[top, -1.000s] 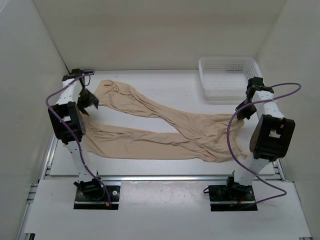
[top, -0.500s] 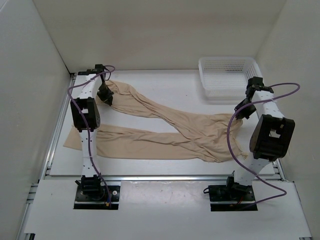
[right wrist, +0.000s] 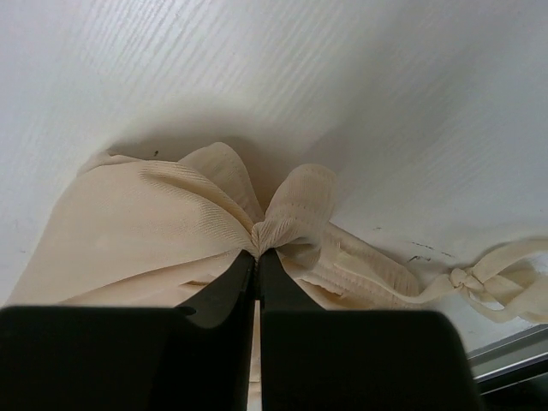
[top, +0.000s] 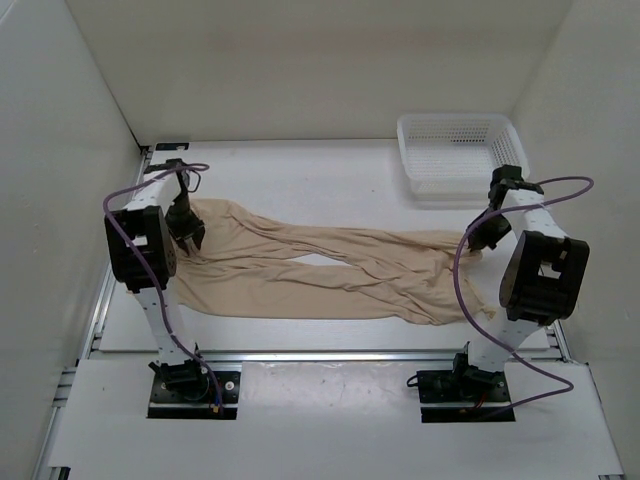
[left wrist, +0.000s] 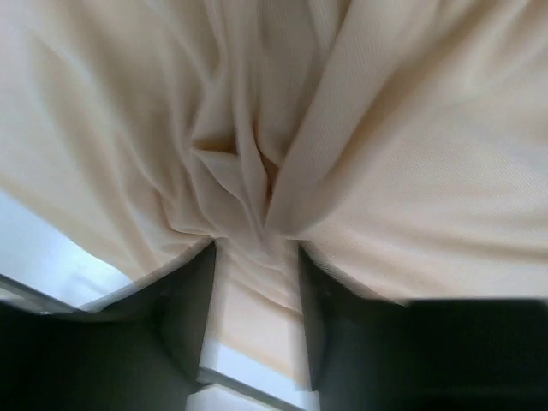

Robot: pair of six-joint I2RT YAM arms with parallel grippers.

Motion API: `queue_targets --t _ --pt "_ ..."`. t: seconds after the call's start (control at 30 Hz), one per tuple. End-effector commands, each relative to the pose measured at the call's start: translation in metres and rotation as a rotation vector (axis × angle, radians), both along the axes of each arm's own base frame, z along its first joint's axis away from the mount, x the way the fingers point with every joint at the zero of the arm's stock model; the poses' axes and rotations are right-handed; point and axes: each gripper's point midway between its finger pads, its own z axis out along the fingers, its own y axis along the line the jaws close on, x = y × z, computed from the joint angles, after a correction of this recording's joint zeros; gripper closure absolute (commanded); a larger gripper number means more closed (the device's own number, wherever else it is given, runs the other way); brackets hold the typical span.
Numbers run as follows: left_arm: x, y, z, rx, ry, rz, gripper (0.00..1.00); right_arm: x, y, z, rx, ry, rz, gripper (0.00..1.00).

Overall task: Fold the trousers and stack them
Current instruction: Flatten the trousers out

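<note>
Trousers (top: 380,270): legs now seemingly together

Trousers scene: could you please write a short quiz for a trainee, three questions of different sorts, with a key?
1. True or false: the trousers lie inside the basket.
2. The right end effector is: A) open, B) shut on the trousers, C) shut on the basket.
3. Fill in: the basket stands on the robot's ____ side.
Key: 1 false; 2 B; 3 right.
</note>
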Motion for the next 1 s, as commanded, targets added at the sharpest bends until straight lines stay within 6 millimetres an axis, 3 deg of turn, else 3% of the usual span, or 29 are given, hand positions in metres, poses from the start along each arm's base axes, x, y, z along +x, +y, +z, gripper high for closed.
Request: queue_targets --t 0.0,0.07,0.1,0.13,0.17,0.2,0.23,0.27,0.3,0.33,0.37,0.4,0.47,0.5,0.6,0.7,0.77,0.8,0.83,0.87,0.93,0.97 --pt "0.021 0.005 0.046 0.047 -0.161 -0.037 0.4 -0.006 -0.004 0.009 -0.028 -0.024 0.013 1.0" --pt "0.04 0.003 0.072 0.034 -0.247 -0.039 0.0 -0.007 -0.007 0.012 -0.043 -0.038 0.01 0.98" --pt "0.049 -0.003 0.079 0.019 -0.275 -0.052 0.0 -0.007 -0.007 0.012 -0.043 -0.038 0.01 0.98" --pt "0.067 -0.004 0.098 0.017 -0.337 -0.054 0.0 -0.007 -0.008 0.012 -0.051 -0.036 0.008 0.98" --pt "0.076 -0.005 0.088 0.004 -0.313 -0.055 0.0 -0.007 -0.008 0.015 -0.053 -0.045 0.007 0.97" --pt "0.085 -0.004 0.087 0.003 -0.313 -0.055 0.08 -0.007 -0.008 0.015 -0.053 -0.045 0.007 0.97" --pt "0.107 -0.006 0.103 0.009 -0.37 -0.065 0.15 -0.006 -0.007 0.015 -0.044 -0.047 0.01 0.97" --pt "0.114 -0.008 0.101 -0.005 -0.361 -0.067 0.21 -0.006 -0.007 0.015 -0.044 -0.047 0.01 0.97" --pt "0.124 -0.007 0.076 -0.01 -0.311 -0.066 0.26 -0.004 -0.007 0.018 -0.046 -0.056 0.01 0.97" --pt "0.133 -0.012 0.073 -0.013 -0.318 -0.063 0.29 -0.004 -0.007 0.015 -0.044 -0.047 0.01 0.97" --pt "0.152 -0.012 0.085 -0.019 -0.377 -0.056 0.29 -0.004 -0.005 0.015 -0.034 -0.049 0.013 0.97" --pt "0.158 -0.014 0.062 -0.031 -0.339 -0.056 0.25 -0.004 -0.005 0.015 -0.034 -0.049 0.013 0.97" --pt "0.174 -0.015 0.06 -0.039 -0.374 -0.047 0.2 -0.001 -0.006 0.018 -0.036 -0.059 0.013 0.97" --pt "0.177 -0.016 0.043 -0.052 -0.35 -0.039 0.18 -0.001 -0.006 0.018 -0.036 -0.059 0.013 0.97" --pt "0.18 -0.018 0.024 -0.065 -0.326 -0.028 0.09 0.005 -0.005 0.018 -0.03 -0.061 0.024 0.97" --pt "0.176 -0.023 0.005 -0.07 -0.284 -0.036 0.07 0.007 -0.004 0.017 -0.02 -0.062 0.027 0.97" --pt "0.17 -0.024 -0.003 -0.072 -0.254 -0.034 0.14 0.007 -0.004 0.014 -0.018 -0.053 0.027 0.97" --pt "0.169 -0.025 -0.007 -0.081 -0.247 -0.046 0.25 0.007 -0.004 0.014 -0.018 -0.053 0.027 0.97" --pt "0.169 -0.025 -0.007 -0.081 -0.247 -0.046 0.42 0.01 -0.005 0.017 -0.02 -0.062 0.027 0.97" --pt "0.169 -0.027 -0.002 -0.091 -0.257 -0.057 0.88 0.01 -0.004 0.017 -0.018 -0.063 0.018 0.97" --pt "0.173 -0.03 0.012 -0.105 -0.29 -0.061 0.9 0.013 -0.005 0.019 -0.019 -0.072 0.018 0.97" --pt "0.177 -0.029 0.034 -0.101 -0.337 -0.064 0.9 0.015 -0.005 0.022 -0.021 -0.081 0.018 0.97"
